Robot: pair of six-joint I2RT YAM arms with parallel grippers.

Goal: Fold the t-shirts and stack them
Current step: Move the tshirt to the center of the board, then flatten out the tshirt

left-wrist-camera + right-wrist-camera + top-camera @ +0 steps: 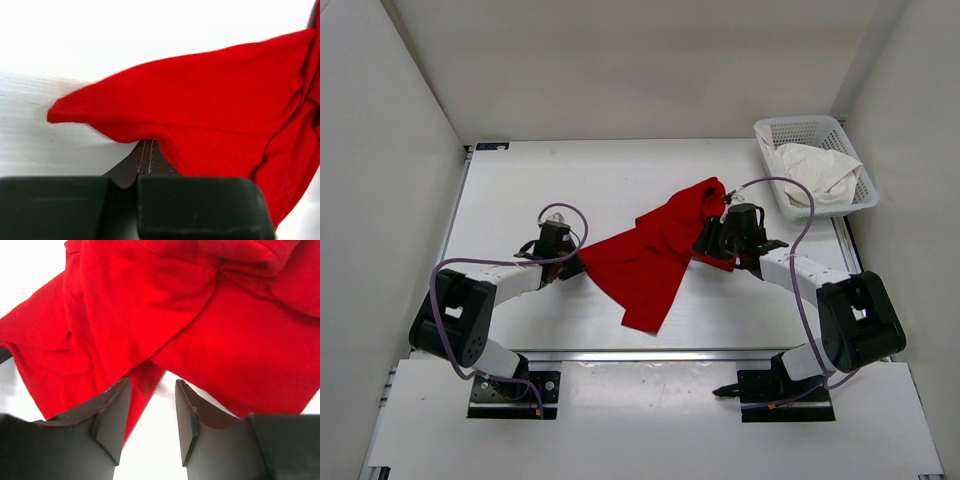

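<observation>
The red t-shirt [655,255] lies bunched in a diagonal band across the middle of the table. My left gripper [574,266] is shut on its left edge; in the left wrist view the closed fingertips [145,150] pinch the red cloth [210,120]. My right gripper [712,238] is open at the shirt's right side, its fingers [112,405] just short of the red cloth [165,315] with bare table between them. The white t-shirt [817,172] lies crumpled in the basket. The green t-shirt is out of view.
A white plastic mesh basket [775,135] stands at the table's far right corner. White walls enclose the table on the left, back and right. Purple cables loop over both arms.
</observation>
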